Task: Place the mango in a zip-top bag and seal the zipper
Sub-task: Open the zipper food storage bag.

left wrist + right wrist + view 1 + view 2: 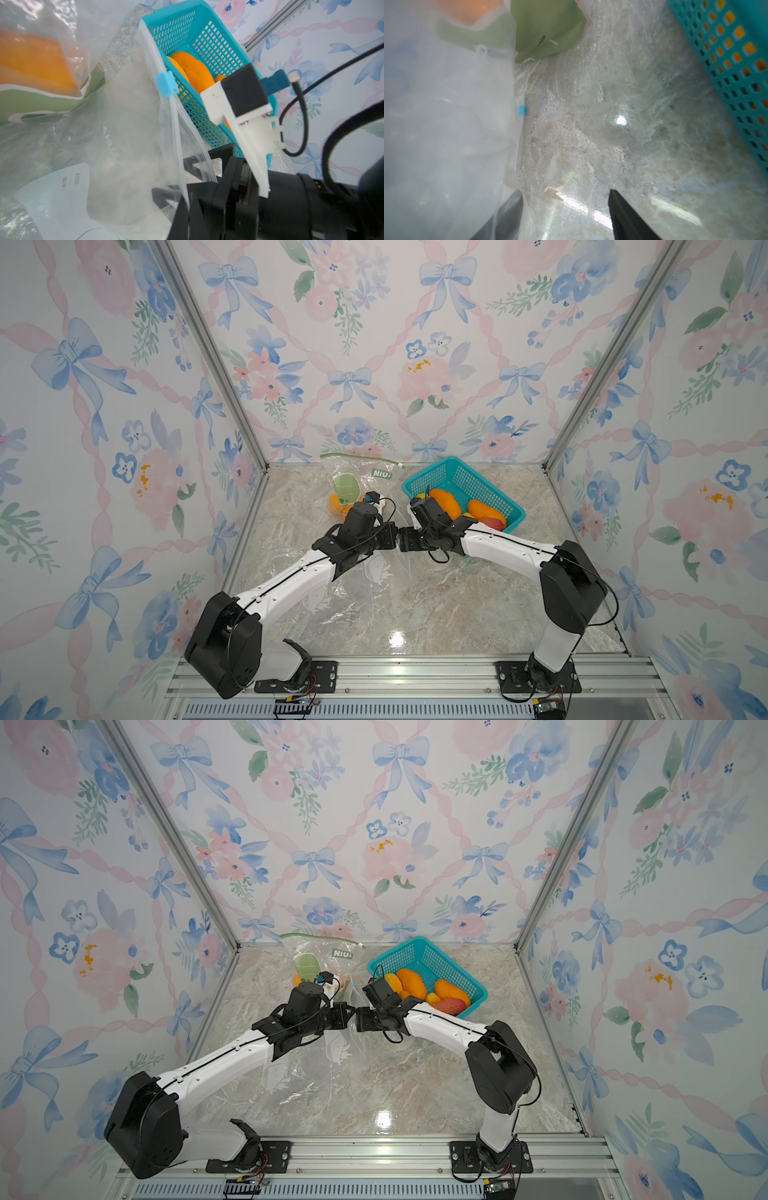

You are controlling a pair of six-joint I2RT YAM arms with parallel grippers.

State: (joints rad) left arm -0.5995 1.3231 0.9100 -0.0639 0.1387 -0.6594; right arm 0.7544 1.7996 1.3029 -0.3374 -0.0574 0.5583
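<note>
Currently, two zip-top bags (316,1073), one basket (469,481), five mangoes (445,502) inside, left jaws pinching bag edge, right jaws wide.

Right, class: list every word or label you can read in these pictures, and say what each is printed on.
"NIU+": green tag on the far bag.
"日期:": white patch on the near bag; smaller print beside it too blurred.
"AHUA": faint letters on that near bag, possibly cut off.

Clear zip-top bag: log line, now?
left gripper shut on clear plastic zip-top bag; right gripper open; blue plastic slider partway along zipper
</note>
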